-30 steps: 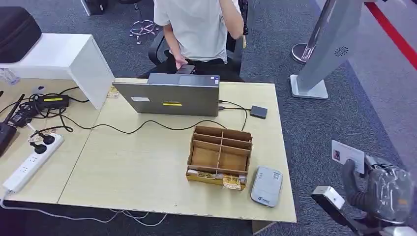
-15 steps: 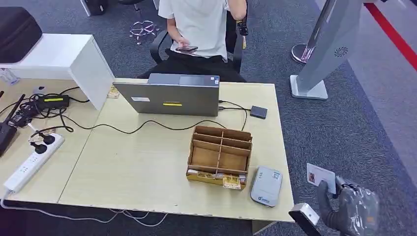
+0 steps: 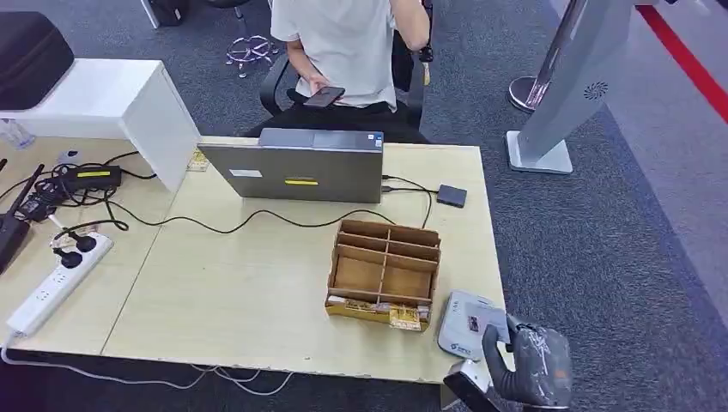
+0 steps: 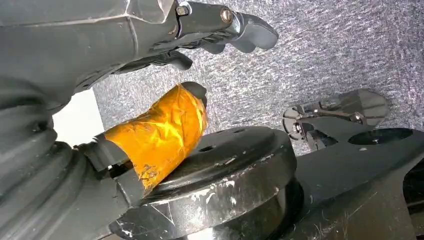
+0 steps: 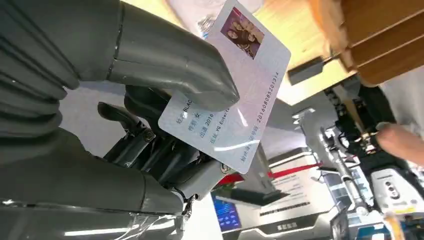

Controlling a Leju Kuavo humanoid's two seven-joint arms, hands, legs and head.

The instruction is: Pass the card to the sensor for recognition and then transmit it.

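Observation:
My right hand (image 3: 525, 365) comes in at the table's front right corner and pinches a white ID card (image 3: 477, 321) with a small photo. The card hangs over the grey card reader (image 3: 453, 345), which lies flat by the table edge; whether they touch I cannot tell. In the right wrist view the thick thumb (image 5: 175, 65) presses on the card (image 5: 235, 95), with darker fingers behind it. My left hand (image 4: 165, 125), its thumb wrapped in orange tape, hangs over grey carpet with fingers apart and nothing in it.
A wooden divider box (image 3: 384, 273) stands just left of the reader. Behind it are a laptop (image 3: 292, 167) with cables, and a small dark box (image 3: 451, 195). A seated person (image 3: 348, 43) holds a phone beyond the table. A power strip (image 3: 56, 283) lies at the left.
My right hand has carried the card from out over the carpet to the left and down. It now holds the card over the reader.

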